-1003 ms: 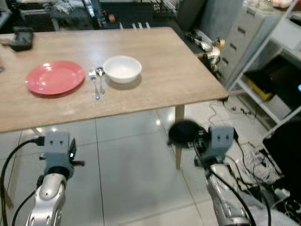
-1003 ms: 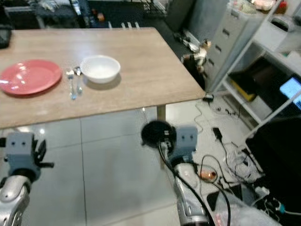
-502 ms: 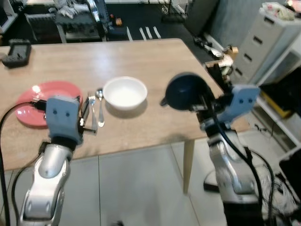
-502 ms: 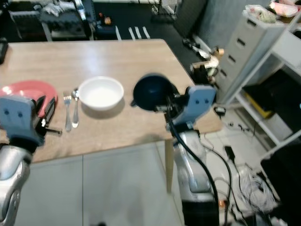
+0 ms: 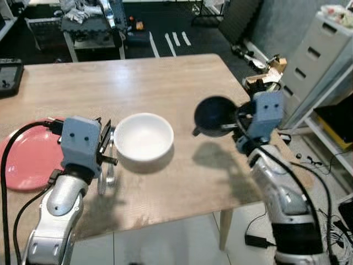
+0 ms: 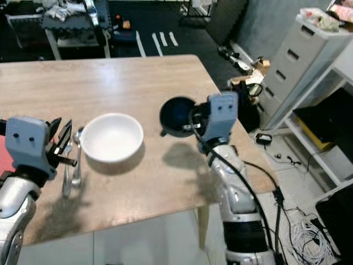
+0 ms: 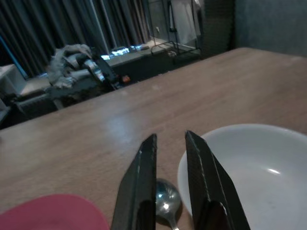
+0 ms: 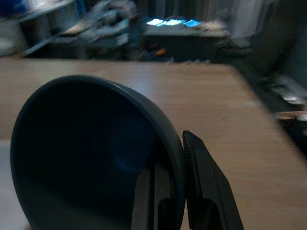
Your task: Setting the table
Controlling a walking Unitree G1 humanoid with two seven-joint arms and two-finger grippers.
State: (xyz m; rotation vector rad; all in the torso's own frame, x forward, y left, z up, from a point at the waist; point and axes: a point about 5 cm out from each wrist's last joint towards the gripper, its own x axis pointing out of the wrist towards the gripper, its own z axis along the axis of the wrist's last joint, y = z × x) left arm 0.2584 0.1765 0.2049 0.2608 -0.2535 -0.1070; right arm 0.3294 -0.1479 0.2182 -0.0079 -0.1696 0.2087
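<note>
On the wooden table (image 5: 165, 83) a white bowl (image 5: 143, 136) stands near the front edge. A red plate (image 5: 22, 160) lies at its left, and a spoon (image 7: 165, 201) and a fork (image 6: 67, 171) lie between them. My right gripper (image 5: 236, 121) is shut on the rim of a dark blue bowl (image 5: 215, 115), one finger inside and one outside. It holds the bowl tilted above the table, to the right of the white bowl. My left gripper (image 7: 168, 158) hovers over the spoon beside the white bowl, its fingers (image 7: 144, 177) a little apart with nothing between them.
A grey drawer cabinet (image 5: 314, 61) and white shelving (image 6: 331, 72) stand close to the table's right side. A black device (image 5: 8, 77) lies at the table's far left. A cluttered bench (image 5: 94, 22) is behind the table. Cables (image 6: 309, 232) trail on the floor at the right.
The view has closed in on the table. Both arms have risen from below the table's edge to above it, the right one carrying the dark bowl over the tabletop.
</note>
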